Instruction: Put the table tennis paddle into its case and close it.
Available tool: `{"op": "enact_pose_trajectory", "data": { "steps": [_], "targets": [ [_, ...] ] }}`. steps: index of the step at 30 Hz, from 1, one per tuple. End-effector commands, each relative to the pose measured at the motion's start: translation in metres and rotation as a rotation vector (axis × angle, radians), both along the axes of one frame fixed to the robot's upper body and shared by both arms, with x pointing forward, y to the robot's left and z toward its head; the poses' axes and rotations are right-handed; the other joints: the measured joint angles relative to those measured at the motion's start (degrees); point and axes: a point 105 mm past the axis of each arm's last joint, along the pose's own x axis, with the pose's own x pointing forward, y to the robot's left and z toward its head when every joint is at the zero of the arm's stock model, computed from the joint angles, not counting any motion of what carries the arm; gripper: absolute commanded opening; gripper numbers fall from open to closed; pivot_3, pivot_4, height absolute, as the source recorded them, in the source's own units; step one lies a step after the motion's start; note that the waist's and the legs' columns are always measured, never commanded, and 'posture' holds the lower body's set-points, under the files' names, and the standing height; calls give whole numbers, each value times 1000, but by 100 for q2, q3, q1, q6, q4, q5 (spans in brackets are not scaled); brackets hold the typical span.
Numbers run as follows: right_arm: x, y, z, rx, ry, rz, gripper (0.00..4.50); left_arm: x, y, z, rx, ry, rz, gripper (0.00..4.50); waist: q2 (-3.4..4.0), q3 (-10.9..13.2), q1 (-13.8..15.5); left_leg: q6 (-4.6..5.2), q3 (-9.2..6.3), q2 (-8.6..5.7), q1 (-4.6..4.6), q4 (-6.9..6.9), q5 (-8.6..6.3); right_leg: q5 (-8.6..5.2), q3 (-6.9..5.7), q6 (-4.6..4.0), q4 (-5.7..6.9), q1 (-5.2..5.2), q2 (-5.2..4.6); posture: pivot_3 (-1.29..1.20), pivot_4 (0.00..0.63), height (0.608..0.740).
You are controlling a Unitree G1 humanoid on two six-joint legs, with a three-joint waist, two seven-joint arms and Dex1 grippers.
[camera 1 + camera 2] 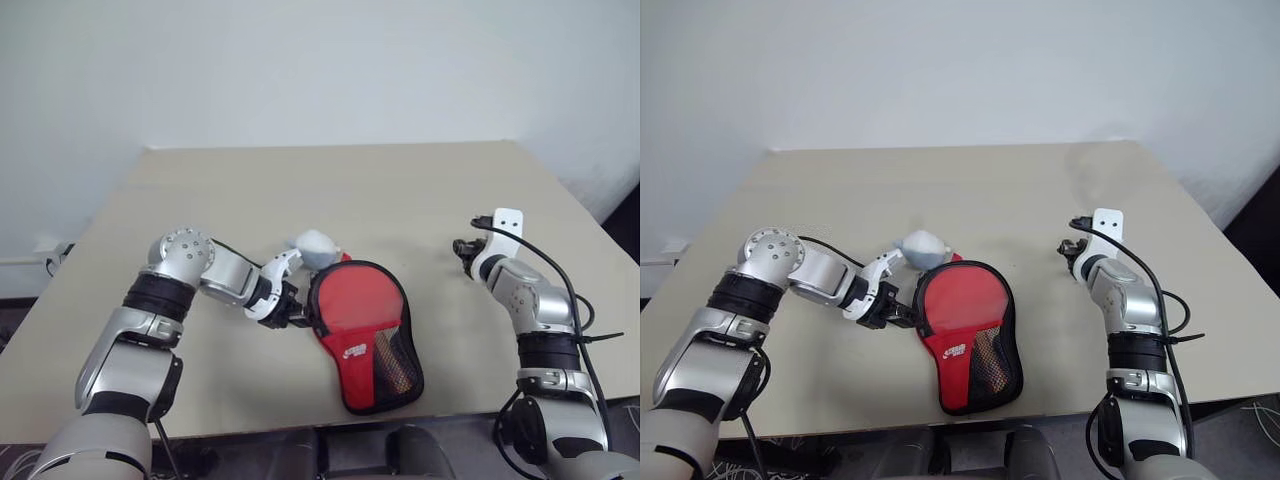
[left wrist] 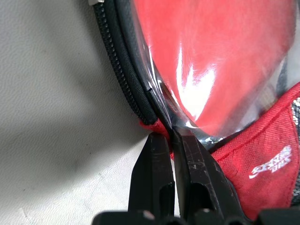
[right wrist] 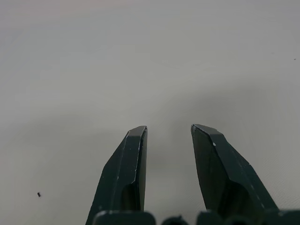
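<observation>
The case (image 1: 362,385) lies flat near the table's front edge: red with black trim, a mesh pocket and a white logo. Inside its open round end rests the table tennis paddle (image 1: 355,300), its glossy red face (image 2: 211,61) showing under a clear film; the handle is hidden in the case. My left gripper (image 1: 303,318) is at the case's left rim. In the left wrist view its fingers (image 2: 157,159) are shut on the red edge beside the black zip (image 2: 122,79). My right gripper (image 1: 463,248) hovers open over bare table to the right, with nothing between its fingers (image 3: 129,159).
A pale fuzzy ball (image 1: 315,243) sits just behind the case's round end, close to my left wrist. The beige table (image 1: 330,190) stretches back to a white wall. Its right edge runs close beside my right arm.
</observation>
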Motion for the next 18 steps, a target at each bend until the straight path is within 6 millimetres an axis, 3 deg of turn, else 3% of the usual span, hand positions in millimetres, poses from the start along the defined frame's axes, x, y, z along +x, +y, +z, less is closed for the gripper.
{"op": "enact_pose_trajectory", "data": {
  "steps": [1,9,18],
  "targets": [
    [7,1,22,-11,-79,8,1609,0,-2,8,-16,-29,-17,666,0,0,9,0,0,0,0,0,0,0,0,0,0,0,0,0,0,688],
    [6,1,22,-9,-80,9,1609,5,11,5,50,-10,24,3281,0,0,37,-1,-3,-2,1,0,1,-1,1,-2,-1,1,0,0,0,688],
    [8,6,25,-3,-90,27,1609,23,10,41,103,-265,-69,3281,0,1,39,-10,-5,-1,3,0,10,1,2,-6,-2,-4,8,0,0,688]
  ]
}}
